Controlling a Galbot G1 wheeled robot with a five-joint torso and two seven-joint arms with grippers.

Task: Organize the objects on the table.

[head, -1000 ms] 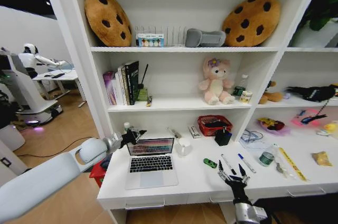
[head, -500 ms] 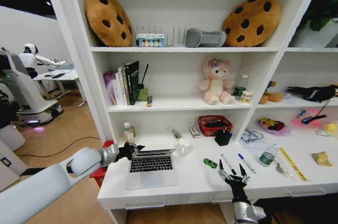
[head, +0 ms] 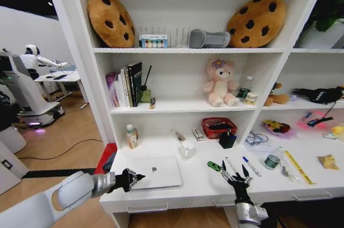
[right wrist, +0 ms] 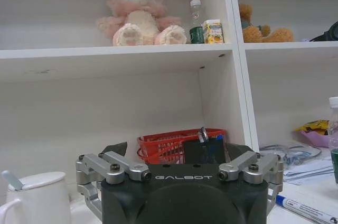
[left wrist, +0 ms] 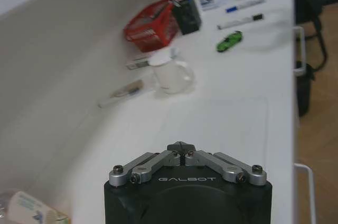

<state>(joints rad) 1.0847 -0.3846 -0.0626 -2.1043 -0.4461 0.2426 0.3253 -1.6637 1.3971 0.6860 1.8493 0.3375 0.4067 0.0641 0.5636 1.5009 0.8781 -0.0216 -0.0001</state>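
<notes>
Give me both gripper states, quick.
Left gripper: shut, empty, at the closed laptop's left edge.
Right gripper: open, empty, above the table.

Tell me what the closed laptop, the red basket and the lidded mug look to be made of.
Laptop: matte silver lid with a small dark logo, probably aluminium. Red basket: open lattice walls, likely moulded plastic. Mug: smooth glossy white body with a lid, looks ceramic, though plastic is possible.

- Fingertips of the black right gripper [right wrist: 179,182] are in view, spread apart.
- White lidded ceramic mug [right wrist: 31,197] is cut off by the frame edge.
- Labelled small plastic bottle [left wrist: 31,211] is cropped at the corner.
</notes>
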